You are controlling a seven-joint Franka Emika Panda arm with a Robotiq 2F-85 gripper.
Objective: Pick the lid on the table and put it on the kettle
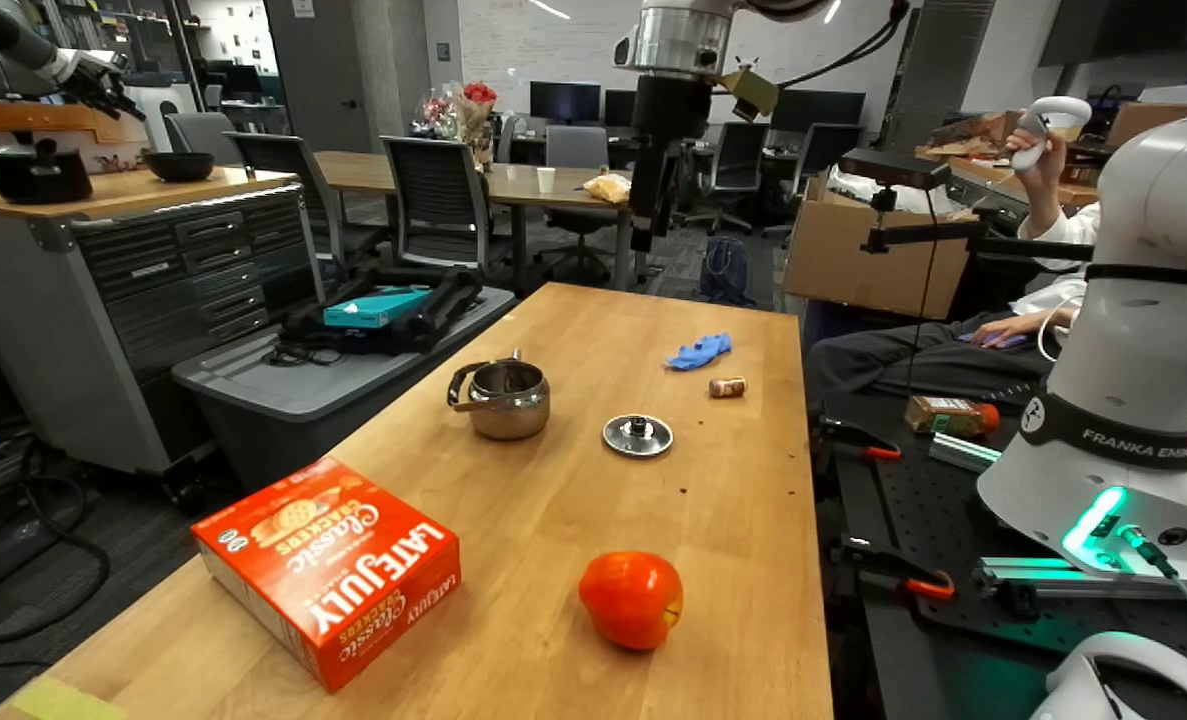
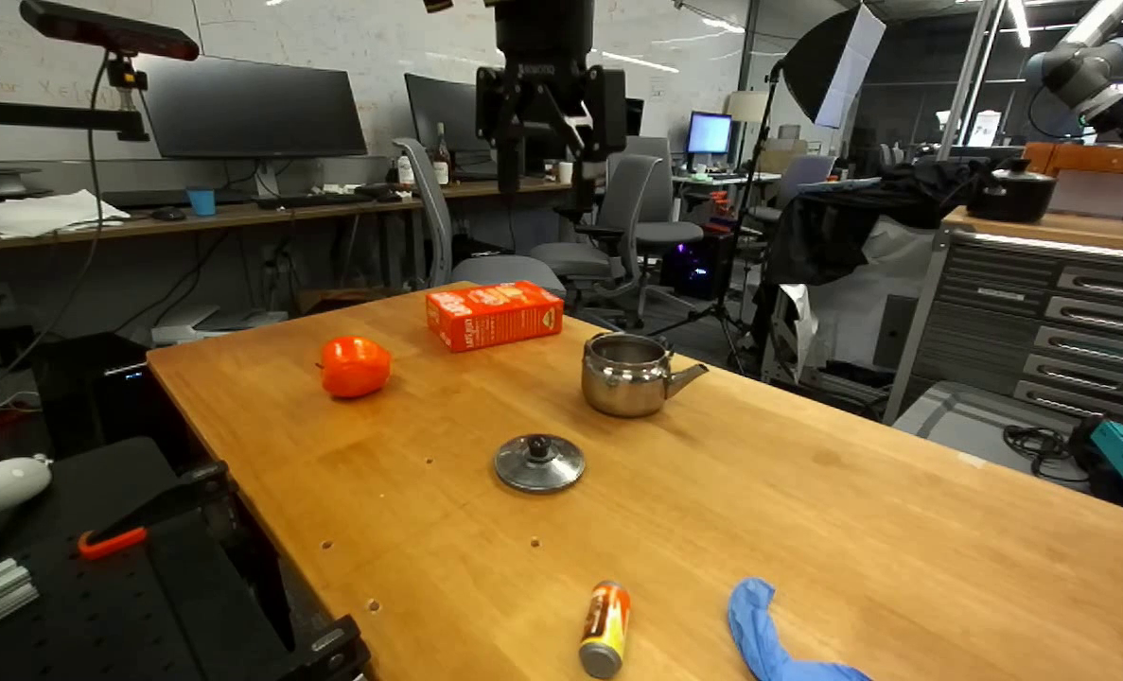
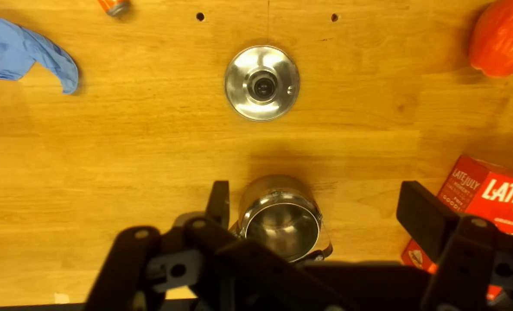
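Observation:
The lid is a round shiny silver disc with a dark knob, lying flat on the table, knob up. It also shows in an exterior view and at the top middle of the wrist view. The kettle is a small steel pot, upright and uncovered, with its handle folded to one side. It shows too in an exterior view and the wrist view, partly hidden by the gripper. My gripper is open and empty, high above the table; its fingers are wide apart.
An orange-red ball-like fruit and a red cracker box stand on the table. A small can and a blue glove lie beyond the lid. A grey bin stands beside the table edge near the kettle.

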